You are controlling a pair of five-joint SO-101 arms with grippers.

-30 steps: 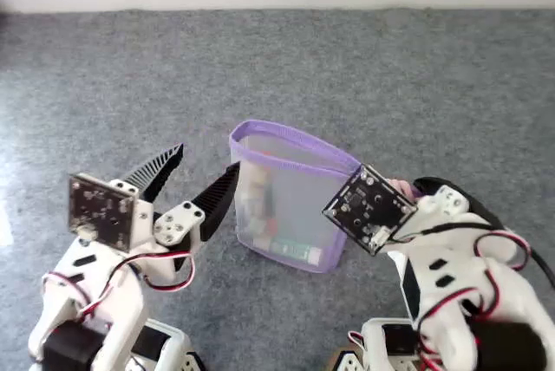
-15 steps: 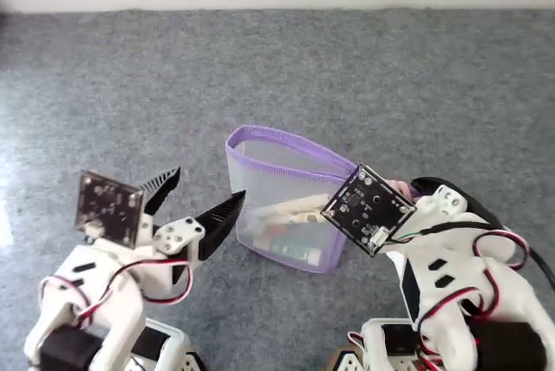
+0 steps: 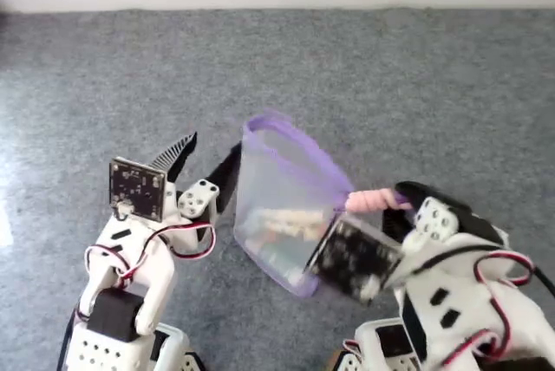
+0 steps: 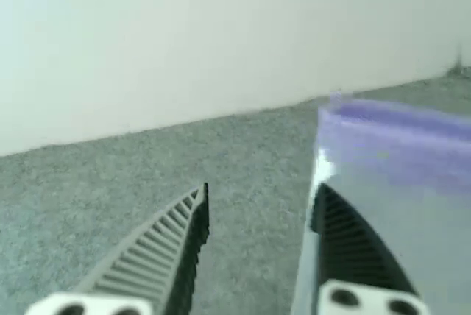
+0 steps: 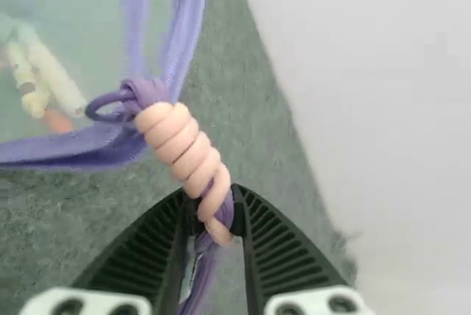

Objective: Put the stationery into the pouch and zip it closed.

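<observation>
Now you're at the zipping step. Your right gripper pinches the pink zip pull, and the stationery lies inside the tilted pouch. Your left gripper stands spread just beside its edge. Next, brace that edge, I'd judge, and draw the pull across.

From above, you see the right arm's camera board blurred and covering the pouch's lower corner. The stationery inside is too faint to tell piece from piece. The pink pull's end is hidden between the right gripper's fingers. In the left wrist view the pouch is blurred and cut off at the edge.
</observation>
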